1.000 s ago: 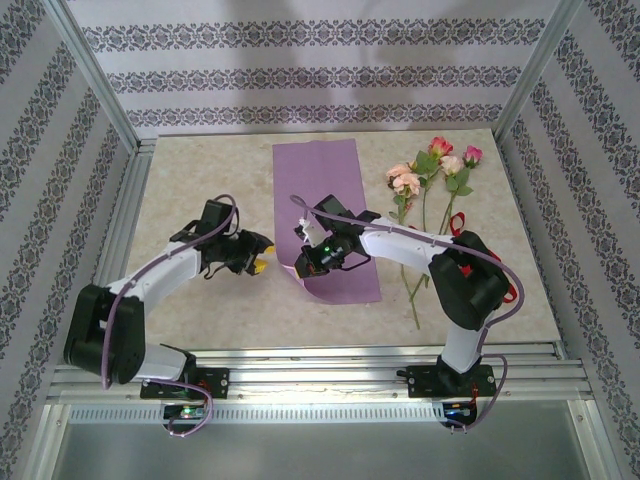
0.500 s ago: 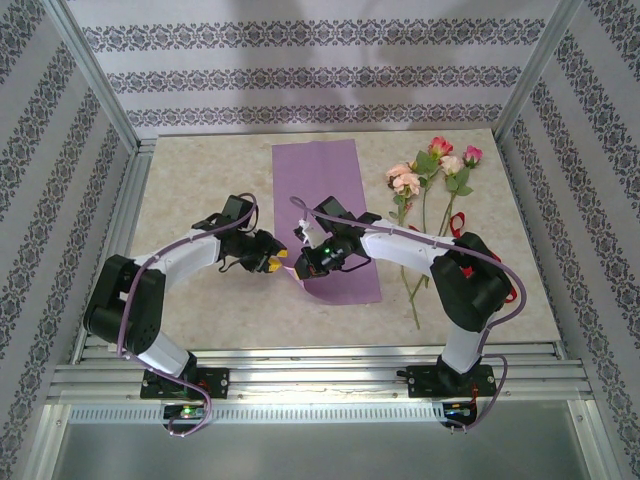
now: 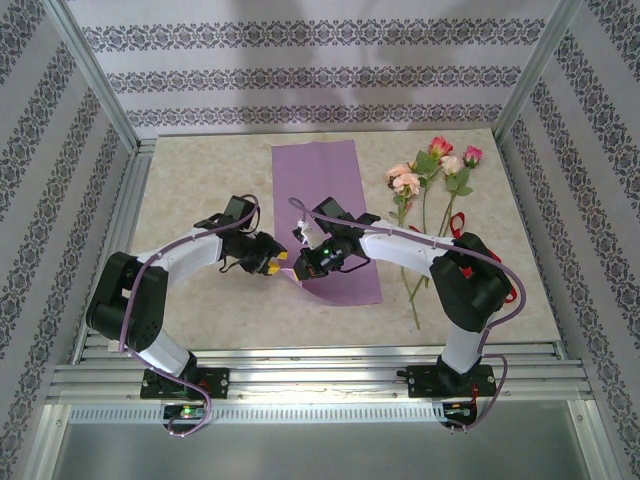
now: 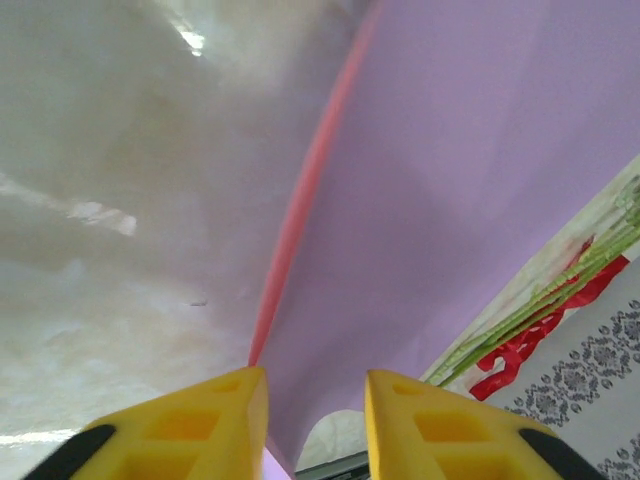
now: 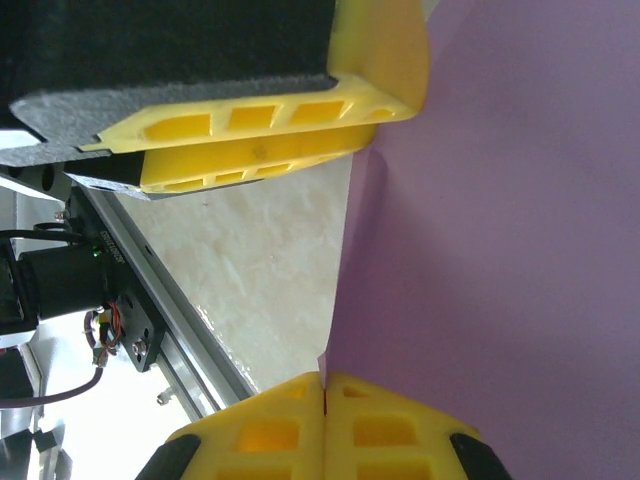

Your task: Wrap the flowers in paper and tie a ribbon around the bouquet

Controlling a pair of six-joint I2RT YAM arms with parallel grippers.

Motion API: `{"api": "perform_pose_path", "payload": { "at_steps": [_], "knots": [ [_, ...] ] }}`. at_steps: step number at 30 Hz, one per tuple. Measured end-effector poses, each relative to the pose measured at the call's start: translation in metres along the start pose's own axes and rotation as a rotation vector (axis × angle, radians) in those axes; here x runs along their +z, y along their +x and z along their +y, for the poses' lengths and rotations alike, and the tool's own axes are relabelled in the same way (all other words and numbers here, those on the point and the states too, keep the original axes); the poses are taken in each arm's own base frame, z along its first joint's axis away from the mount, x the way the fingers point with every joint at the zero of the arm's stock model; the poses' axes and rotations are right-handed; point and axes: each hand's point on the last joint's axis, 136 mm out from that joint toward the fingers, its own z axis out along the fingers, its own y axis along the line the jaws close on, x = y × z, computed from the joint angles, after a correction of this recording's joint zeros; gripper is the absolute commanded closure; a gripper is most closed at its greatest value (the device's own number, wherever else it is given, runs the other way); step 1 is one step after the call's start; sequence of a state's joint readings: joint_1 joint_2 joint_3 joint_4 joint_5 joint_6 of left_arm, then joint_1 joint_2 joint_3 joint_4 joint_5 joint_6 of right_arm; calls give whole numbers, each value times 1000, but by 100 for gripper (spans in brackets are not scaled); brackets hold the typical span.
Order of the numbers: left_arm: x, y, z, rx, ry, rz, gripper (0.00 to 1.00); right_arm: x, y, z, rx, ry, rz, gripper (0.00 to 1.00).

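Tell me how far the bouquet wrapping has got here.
Done: nothing wrapped; the flowers lie loose right of the paper. In hand: the right gripper pinches the paper's lifted near-left corner; the left gripper, fingers open, straddles that edge. Left: placing the flowers, rolling, tying the red ribbon, lying by the stems.

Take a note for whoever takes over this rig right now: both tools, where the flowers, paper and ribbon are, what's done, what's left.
Right tool: shut on the near left edge of the paper, holding it raised off the table.
Left tool: open, jaws astride that same edge, not gripping yet.
Flowers: loose on the table, right of the paper. Ribbon: beside their stems.
Done: nothing wrapped.
Left: flowers onto paper, wrap, tie ribbon.
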State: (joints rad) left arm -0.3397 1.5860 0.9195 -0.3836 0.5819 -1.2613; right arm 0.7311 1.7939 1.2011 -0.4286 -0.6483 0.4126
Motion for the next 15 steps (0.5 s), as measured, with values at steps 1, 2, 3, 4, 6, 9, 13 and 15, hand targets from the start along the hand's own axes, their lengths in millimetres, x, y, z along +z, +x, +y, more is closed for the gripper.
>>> {"api": "perform_pose_path", "payload": {
  "at_steps": [1,2,3,4,6,9,13,15],
  "knots": [
    [-1,0,3,-1,-12,-7,65,0,0,0,0,0,1,100],
    [-2,0,4,-2,-18,-11,65,1,1,1,-3,-1,3,100],
    [-4,0,5,-1,-20,-13,64,1,1,2,-4,-1,4,100],
    [-5,0,5,0,-21,-16,64,1,2,2,-4,-1,5,100],
    [-5,1,5,-1,-21,-16,65,1,1,2,-5,-1,4,100],
    [-4,1,7,-3,-24,-15,65,2,3,3,-8,-2,8,100],
    [-4,0,8,-4,-28,-18,64,3,3,4,-10,-3,9,100],
    [-6,-1,9,-2,-44,-29,63,3,3,4,-10,-3,9,100]
  ]
}}
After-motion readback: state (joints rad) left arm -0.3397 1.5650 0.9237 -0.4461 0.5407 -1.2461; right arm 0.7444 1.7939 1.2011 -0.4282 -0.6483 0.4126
